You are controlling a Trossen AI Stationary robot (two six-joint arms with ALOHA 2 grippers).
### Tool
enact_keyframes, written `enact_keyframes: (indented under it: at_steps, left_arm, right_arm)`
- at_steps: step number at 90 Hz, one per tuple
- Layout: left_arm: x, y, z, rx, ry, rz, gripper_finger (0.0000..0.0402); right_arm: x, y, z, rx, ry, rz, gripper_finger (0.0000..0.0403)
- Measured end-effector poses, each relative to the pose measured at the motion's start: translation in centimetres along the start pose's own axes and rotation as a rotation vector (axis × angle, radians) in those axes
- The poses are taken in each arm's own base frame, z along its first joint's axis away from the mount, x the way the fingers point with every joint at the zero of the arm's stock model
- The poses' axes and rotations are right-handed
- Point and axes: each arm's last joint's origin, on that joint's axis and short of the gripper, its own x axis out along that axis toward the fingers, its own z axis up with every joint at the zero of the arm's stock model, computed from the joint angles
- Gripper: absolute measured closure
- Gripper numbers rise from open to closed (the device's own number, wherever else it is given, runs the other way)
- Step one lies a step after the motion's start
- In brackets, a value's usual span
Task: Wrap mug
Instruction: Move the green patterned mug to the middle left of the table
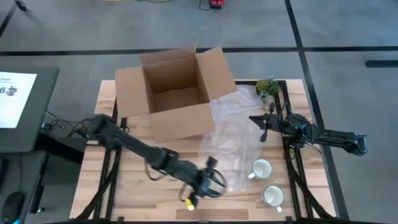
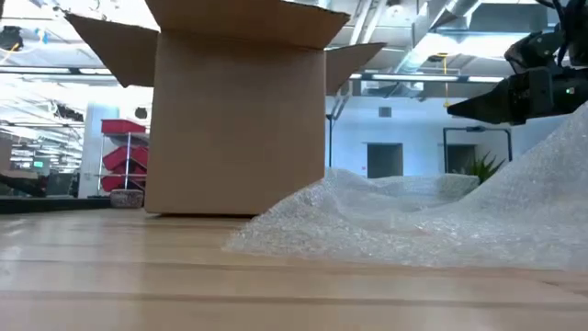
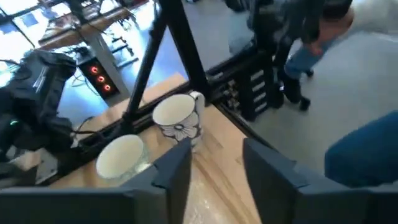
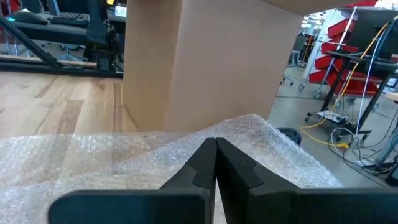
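The left claw sits low over the front of the wooden table, its fingers spread with nothing between them, at the near edge of the bubble wrap. The left wrist view looks past them to two white mugs: the farther mug carries a dark flower print and a handle, and the second mug stands just beside it. From above, these mugs stand upright near the table's front right corner, apart from the wrap's edge.

The right claw hovers over the right part of the wrap, its fingers pressed together and empty.

The table is pale planks on a black frame. An open cardboard box stands at the back, flaps out, with the clear wrap crumpled from its front toward the mugs. A small potted plant sits at the back right corner. Beyond lies grey floor with dark lines, and a screen to the left.

The left arm reaches diagonally from the table's left side; the right arm extends in from the right edge.
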Motion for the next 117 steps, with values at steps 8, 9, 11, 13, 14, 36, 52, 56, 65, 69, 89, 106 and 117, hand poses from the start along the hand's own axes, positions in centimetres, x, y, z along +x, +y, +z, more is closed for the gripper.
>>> enact_keyframes:
  at_steps: [8,9,11,13,14,36,52,56,65,69,89,106,117]
  left_arm:
    - [3.1,0.2,0.3,0.061,-0.023,0.019,0.0235]
    - [3.5,0.2,0.3,0.069,-0.028,0.022,0.0234]
    - [4.2,0.2,0.3,0.085,-0.036,0.027,0.0232]
    - [4.9,0.1,0.3,0.105,-0.035,0.03,0.0231]
    - [5.3,0.1,0.2,0.114,-0.031,0.031,0.023]
    - [12.2,0.9,-2.5,0.186,0.034,0.189,0.0228]
    - [14.7,4.0,-4.9,0.071,0.078,0.246,0.0228]
    - [15.0,4.9,-5.6,0.032,0.087,0.239,0.0228]
    - [15.3,6.3,-7.0,-0.042,0.114,0.197,0.0228]
    - [15.3,6.8,-7.5,-0.064,0.125,0.181,0.0228]
    - [15.1,7.6,-8.5,-0.114,0.17,0.092,0.0228]
    - [15.0,7.2,-8.8,-0.113,0.208,0.043,0.0228]
    - [15.0,7.2,-8.8,-0.089,0.216,0.068,0.0228]
  right_arm:
    - [0.0,0.0,0.0,0.0,0.001,0.0,0.0403]
    - [0.0,0.0,0.0,0.0,0.001,0.0,0.0403]
    - [0.0,0.0,0.0,0.0,0.001,0.0,0.0403]
    - [0.0,0.0,0.0,0.0,0.001,0.0,0.0403]
    - [0.0,0.0,0.0,0.0,0.001,0.0,0.0403]
    - [0.0,0.0,0.0,0.0,0.004,0.002,0.0403]
    - [0.0,0.0,0.0,-0.001,0.004,0.002,0.0403]
    - [0.0,0.0,-0.1,0.0,0.005,0.002,0.0403]
    - [0.0,0.0,0.0,0.0,0.005,0.002,0.0403]
    - [0.0,0.0,0.0,0.0,0.005,0.002,0.0403]
    - [0.0,0.0,0.0,-0.001,0.006,0.002,0.0403]
    - [0.0,0.0,-0.1,-0.001,0.006,0.002,0.0403]
    - [0.0,0.0,-0.1,-0.001,0.006,0.002,0.0403]
